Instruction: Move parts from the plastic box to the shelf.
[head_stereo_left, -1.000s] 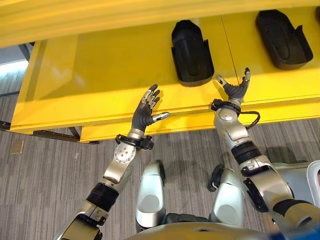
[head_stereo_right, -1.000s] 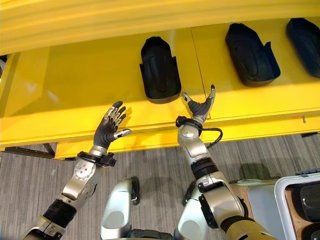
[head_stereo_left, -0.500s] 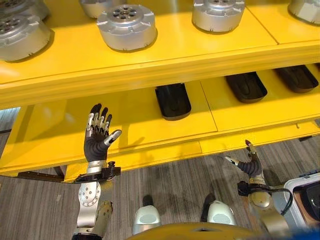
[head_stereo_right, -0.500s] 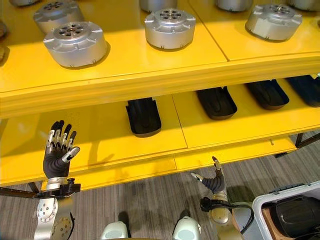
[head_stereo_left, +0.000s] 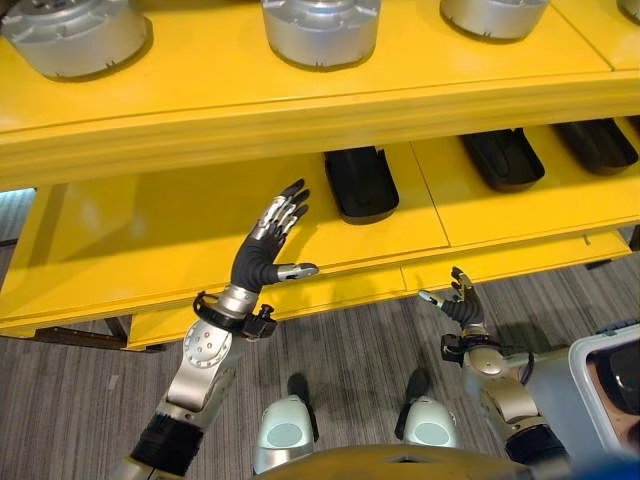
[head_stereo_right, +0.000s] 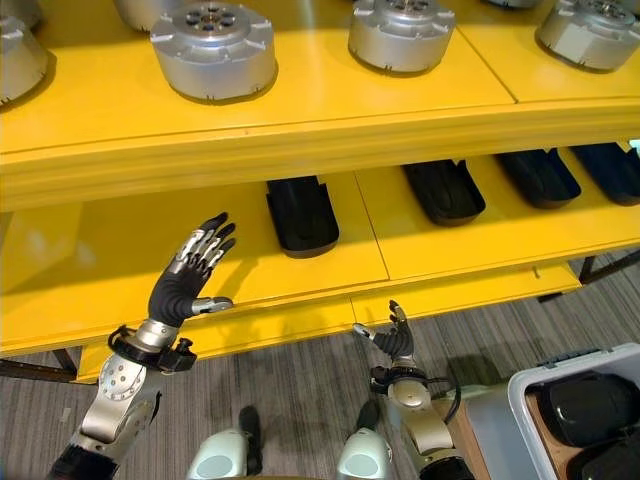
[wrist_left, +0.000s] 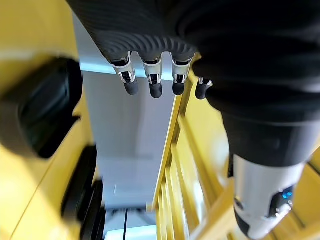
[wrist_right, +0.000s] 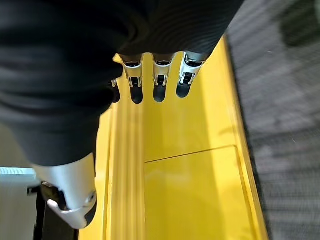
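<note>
Lower shelf (head_stereo_left: 150, 230) bare left of black part (head_stereo_left: 360, 185); L hand (head_stereo_left: 262, 255) raised there, R hand (head_stereo_left: 458, 308) low off shelf edge, both w/ fingers spread, empty.

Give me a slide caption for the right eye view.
Both open hands, left and right, empty before yellow shelf; black parts on lower shelf, box nearby.

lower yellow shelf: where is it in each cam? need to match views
Left eye view: lower shelf runs across the middle, under the upper shelf's front edge.
Right eye view: same band across the middle.
Left wrist view: yellow surface carrying the dark parts.
Right wrist view: yellow boards beside the grey floor.
Shared landmark: leftmost black part, seen in both eye views and the left wrist view.
</note>
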